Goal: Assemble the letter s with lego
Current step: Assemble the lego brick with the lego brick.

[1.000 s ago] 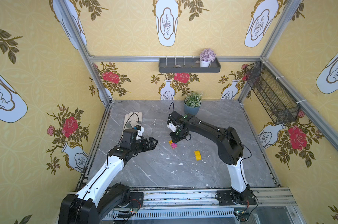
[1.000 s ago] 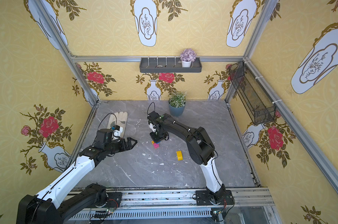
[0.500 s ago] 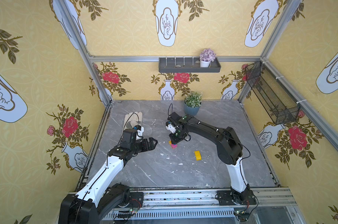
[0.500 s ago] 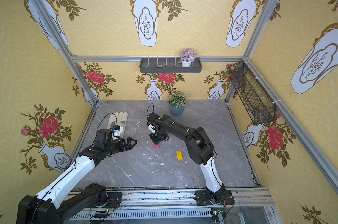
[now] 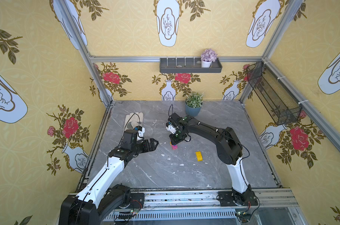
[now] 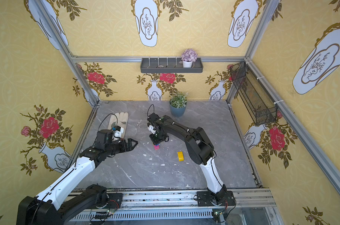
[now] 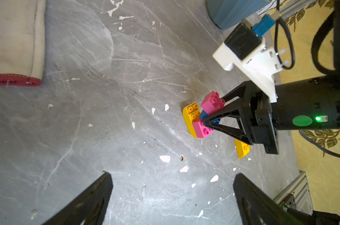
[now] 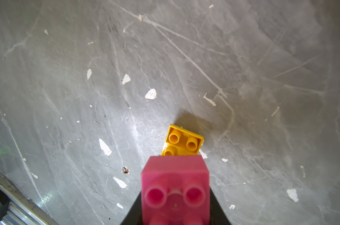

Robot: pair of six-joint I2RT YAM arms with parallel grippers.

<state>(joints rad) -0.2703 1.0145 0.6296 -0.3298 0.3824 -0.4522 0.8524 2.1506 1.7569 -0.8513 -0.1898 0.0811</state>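
Right gripper (image 5: 174,141) has edged slightly toward the left arm, above the stack.
It is clamped on the blue brick just under the top pink one of the part-built letter s (image 5: 174,146) mid grey marble table (image 5: 165,175). A loose yellow oblong studded brick (image 5: 198,155) lies apart. The left gripper (image 7: 172,176) gapes wide, empty.

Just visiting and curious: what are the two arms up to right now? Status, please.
Left pincer open, empty. Right pincer shut on the brick stack: yellow, pink, blue, pink. Second yellow brick loose on the table, apart. Nothing between them.

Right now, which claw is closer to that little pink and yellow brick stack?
Right. The right gripper is clamped on the brick stack from above; the left gripper hangs open off to one side, not touching it.
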